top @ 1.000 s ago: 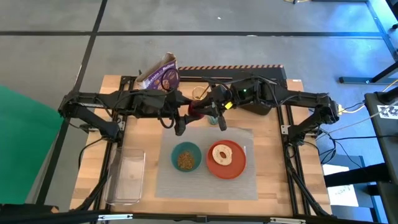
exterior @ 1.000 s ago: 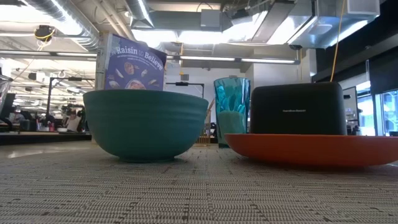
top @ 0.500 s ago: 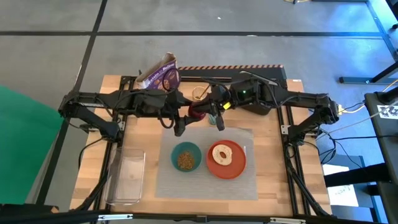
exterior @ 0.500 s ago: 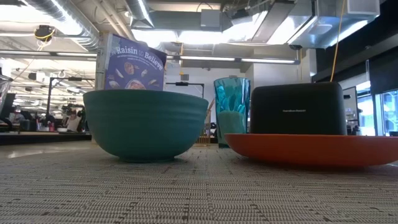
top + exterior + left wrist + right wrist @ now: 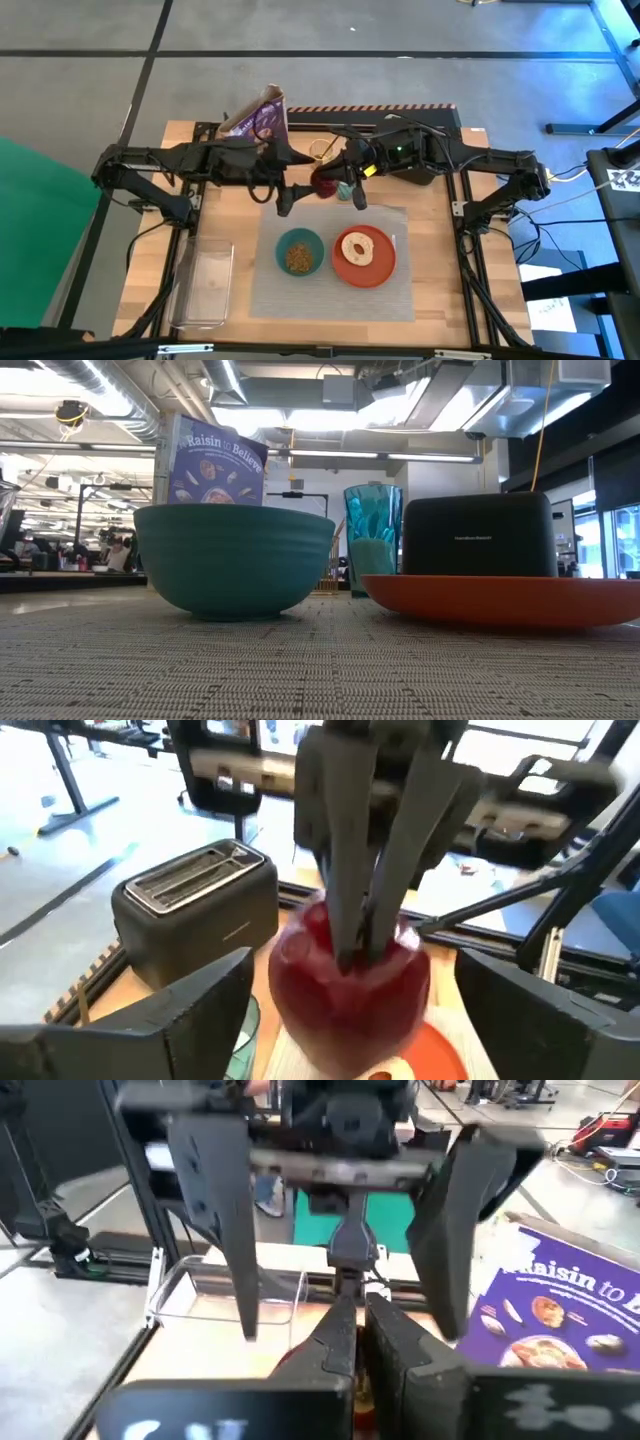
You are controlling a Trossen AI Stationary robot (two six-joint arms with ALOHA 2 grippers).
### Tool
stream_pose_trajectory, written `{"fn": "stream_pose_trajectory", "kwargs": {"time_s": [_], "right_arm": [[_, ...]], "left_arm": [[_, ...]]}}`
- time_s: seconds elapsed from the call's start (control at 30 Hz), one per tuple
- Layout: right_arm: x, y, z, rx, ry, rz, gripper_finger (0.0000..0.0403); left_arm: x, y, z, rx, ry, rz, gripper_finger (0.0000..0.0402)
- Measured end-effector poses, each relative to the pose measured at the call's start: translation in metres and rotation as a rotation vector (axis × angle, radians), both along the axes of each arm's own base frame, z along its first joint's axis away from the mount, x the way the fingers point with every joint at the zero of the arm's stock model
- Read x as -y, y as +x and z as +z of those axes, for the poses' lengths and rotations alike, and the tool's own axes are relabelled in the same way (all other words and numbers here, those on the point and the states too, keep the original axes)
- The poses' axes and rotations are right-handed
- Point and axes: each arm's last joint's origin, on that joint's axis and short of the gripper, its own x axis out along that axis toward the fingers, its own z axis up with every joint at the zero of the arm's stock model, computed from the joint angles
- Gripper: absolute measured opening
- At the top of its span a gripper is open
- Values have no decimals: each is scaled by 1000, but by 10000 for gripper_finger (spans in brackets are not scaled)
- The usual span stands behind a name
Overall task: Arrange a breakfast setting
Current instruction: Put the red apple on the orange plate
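Your bench [image 5: 440, 270] carries the placemat [image 5: 390, 290] mid-front. Near its back edge, the right gripper [image 5: 360, 955] jaws pinch the dark-red fruit [image 5: 350, 985] from above, hiding its stem. Left gripper [image 5: 340, 1280] jaws hang released.

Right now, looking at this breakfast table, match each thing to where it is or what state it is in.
Things:
1. bagel
2. bowl
3. cup
4. red fruit

Places or states:
a. on the mat, to the plate's left as seen from above, with brown food inside
b. in the air, pinched from above by the right gripper
c. lying on the plate
d. standing upright beyond the bowl and plate

Pairs: 1-c, 2-a, 3-d, 4-b
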Motion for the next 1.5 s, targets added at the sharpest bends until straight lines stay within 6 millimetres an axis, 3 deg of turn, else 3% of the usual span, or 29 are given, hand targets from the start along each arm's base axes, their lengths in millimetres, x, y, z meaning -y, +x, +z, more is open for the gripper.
{"fn": "stream_pose_trajectory", "kwargs": {"time_s": [0.27, 0.47, 0.57, 0.73, 0.87, 1.0, 1.27, 1.5], "right_arm": [[1, -10, -3, -94, -7, -57, 1], [-3, -24, -22, -276, 22, -78, 1], [-8, -34, -41, -279, 56, -101, 1], [-20, -61, -91, -183, 157, -170, 0], [-34, -88, -132, -170, 225, -231, 0], [-53, -102, -166, -231, 231, -229, 0], [-84, -114, -205, -265, 220, -250, 0], [-98, -132, -237, -275, 262, -273, 0]], "left_arm": [[-2, 0, -6, -45, 17, 37, 394], [-5, -10, -4, -67, 34, 89, 395], [-6, -18, 2, -48, 41, 135, 394], [-8, -25, 5, -45, 60, 213, 393], [-9, -25, 4, -48, 55, 225, 393], [-12, -16, -3, -74, 58, 239, 393], [-19, -9, -7, -77, 46, 259, 393], [-20, -10, -7, -87, 66, 303, 393]]}}
